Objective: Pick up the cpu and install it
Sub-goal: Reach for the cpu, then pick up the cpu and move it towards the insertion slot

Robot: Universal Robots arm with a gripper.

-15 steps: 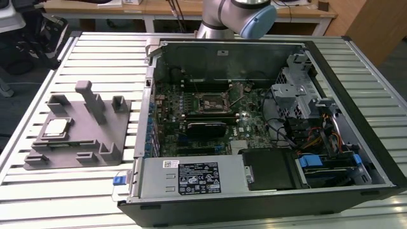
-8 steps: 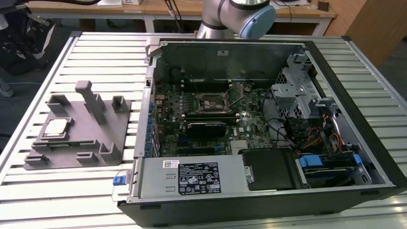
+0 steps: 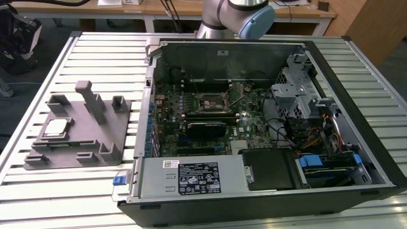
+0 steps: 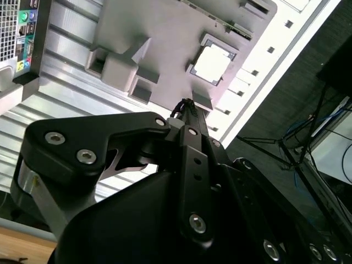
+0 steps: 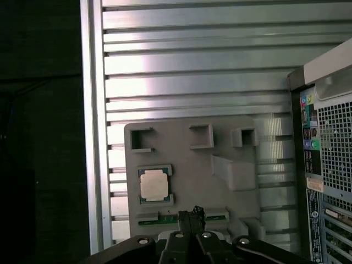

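The cpu [image 3: 56, 127] has a smooth, silvery metal top with a soft sheen. The tray [image 3: 76, 149] is matt grey plastic. The counter [image 3: 95, 52] is ribbed pale metal, faintly glossy. The pincer [image 4: 187, 105] is matt black with shiny screws.

exterior view high above table [image 3: 95, 52]; both wrist views over tray [image 5: 187, 159] [image 4: 170, 60]
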